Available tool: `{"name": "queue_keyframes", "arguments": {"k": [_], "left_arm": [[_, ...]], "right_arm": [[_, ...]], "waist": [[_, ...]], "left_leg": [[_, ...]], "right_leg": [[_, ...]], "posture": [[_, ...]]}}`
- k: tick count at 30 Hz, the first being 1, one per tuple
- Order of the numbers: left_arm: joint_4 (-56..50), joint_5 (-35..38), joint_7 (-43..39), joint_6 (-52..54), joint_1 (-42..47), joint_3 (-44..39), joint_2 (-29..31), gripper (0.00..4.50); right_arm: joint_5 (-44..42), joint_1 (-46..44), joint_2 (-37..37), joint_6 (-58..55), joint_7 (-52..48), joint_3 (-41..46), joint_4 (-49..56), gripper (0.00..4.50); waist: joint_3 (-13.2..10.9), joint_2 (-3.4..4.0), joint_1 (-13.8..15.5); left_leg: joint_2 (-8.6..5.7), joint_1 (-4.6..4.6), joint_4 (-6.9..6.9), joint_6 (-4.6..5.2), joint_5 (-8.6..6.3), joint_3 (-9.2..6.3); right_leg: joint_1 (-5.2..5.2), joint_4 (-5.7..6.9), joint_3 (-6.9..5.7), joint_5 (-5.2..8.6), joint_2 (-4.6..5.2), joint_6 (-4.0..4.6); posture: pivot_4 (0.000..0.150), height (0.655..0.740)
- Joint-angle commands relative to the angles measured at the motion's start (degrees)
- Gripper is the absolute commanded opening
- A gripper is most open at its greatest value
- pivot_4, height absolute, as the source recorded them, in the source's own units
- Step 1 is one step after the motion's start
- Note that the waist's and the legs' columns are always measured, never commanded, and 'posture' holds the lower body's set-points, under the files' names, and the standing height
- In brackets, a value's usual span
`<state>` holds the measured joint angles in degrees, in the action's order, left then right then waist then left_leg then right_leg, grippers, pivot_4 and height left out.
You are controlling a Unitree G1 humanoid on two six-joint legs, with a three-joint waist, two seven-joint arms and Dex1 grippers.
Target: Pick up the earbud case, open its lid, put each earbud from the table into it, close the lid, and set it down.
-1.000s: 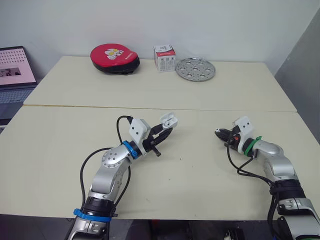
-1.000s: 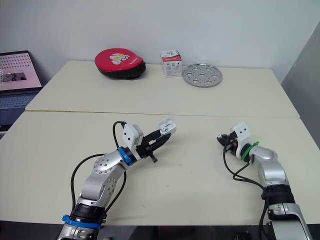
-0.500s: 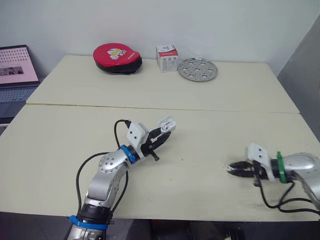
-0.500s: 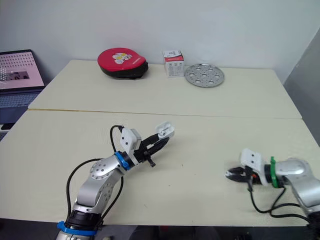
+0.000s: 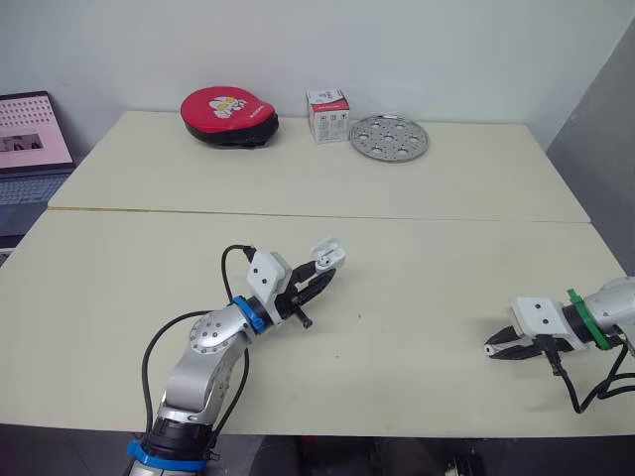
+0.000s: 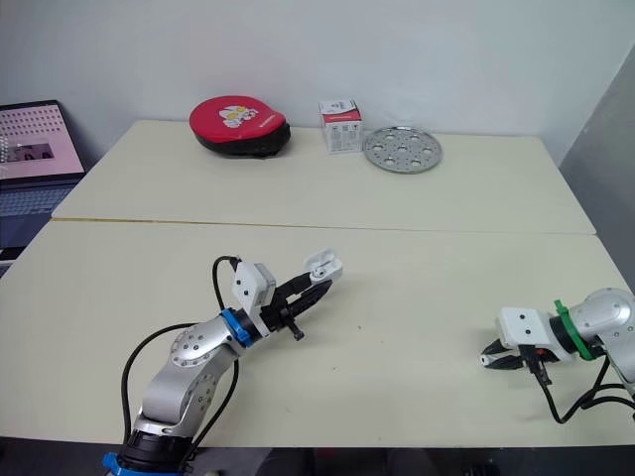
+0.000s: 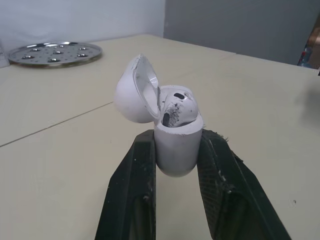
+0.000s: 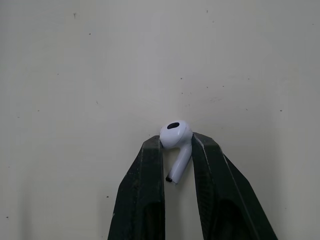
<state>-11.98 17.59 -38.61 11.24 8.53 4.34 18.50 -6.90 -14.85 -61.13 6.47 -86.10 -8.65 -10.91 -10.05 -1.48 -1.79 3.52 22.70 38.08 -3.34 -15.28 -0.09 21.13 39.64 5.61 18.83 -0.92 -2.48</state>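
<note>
red round pad (image 5: 229, 116): well beyond left gripper (image 5: 322, 273), near far table (image 5: 446, 198) edge | small printed box (image 5: 327, 115): near pad, straight ahead of gripper | perforated metal disc (image 5: 389, 137): just beside box, ahead-right of gripper | open laptop (image 5: 30, 139): far left of gripper, past table edge

Bright, even light falls from above on the table (image 5: 446, 198); shadows are soft and faint; a thin darker patch lies just under the right gripper (image 5: 493, 350); the metal plate (image 5: 389, 137) gives dull highlights, no hard glare; the laptop screen (image 5: 30, 129) glows on its own; the earbud case (image 7: 175, 145) is lit on top, its open lid greyer inside; the earbud (image 8: 176, 137) shows clean white, not burnt out.
</note>
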Motion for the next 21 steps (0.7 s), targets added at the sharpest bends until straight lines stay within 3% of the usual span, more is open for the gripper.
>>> {"name": "queue_keyframes", "arguments": {"k": [1,5,13,21], "left_arm": [[-4.01,0.88,0.52,0.35,-0.68,-0.50,0.41,0.78],[-5.03,1.05,0.71,1.09,-1.54,-0.56,0.71,0.78],[-4.72,1.13,0.51,1.53,-1.93,-0.42,0.60,0.78],[-3.84,0.87,0.61,1.65,-1.11,0.52,-0.32,0.78]], "right_arm": [[0.17,-0.45,1.13,-0.03,-0.54,-0.74,-0.21,1.44],[-2.02,-0.70,0.44,-1.55,-1.16,1.25,1.93,2.79],[-5.88,1.23,-7.11,-15.17,1.79,8.12,16.83,2.82],[7.32,3.47,-13.71,-28.52,8.67,2.53,34.55,2.82]], "waist": [[0.00,0.00,-0.04],[0.00,0.00,-0.09],[-0.06,0.15,0.09],[-0.06,0.14,0.11]], "left_leg": [[0.00,-0.03,0.00,0.00,0.00,0.00],[-0.01,-0.15,0.00,0.00,0.00,0.06],[-0.04,-0.03,0.00,0.00,0.00,0.02],[-0.03,0.01,-0.01,0.00,0.00,0.00]], "right_leg": [[-0.01,0.01,0.01,0.00,0.00,0.00],[-0.09,0.05,0.08,0.00,-0.01,0.00],[0.02,0.11,0.05,0.00,0.02,0.00],[0.06,0.09,0.02,0.01,0.01,0.00]], "posture": [[0.150,0.7400],[0.150,0.7400],[0.150,0.7400],[0.150,0.7400]]}}
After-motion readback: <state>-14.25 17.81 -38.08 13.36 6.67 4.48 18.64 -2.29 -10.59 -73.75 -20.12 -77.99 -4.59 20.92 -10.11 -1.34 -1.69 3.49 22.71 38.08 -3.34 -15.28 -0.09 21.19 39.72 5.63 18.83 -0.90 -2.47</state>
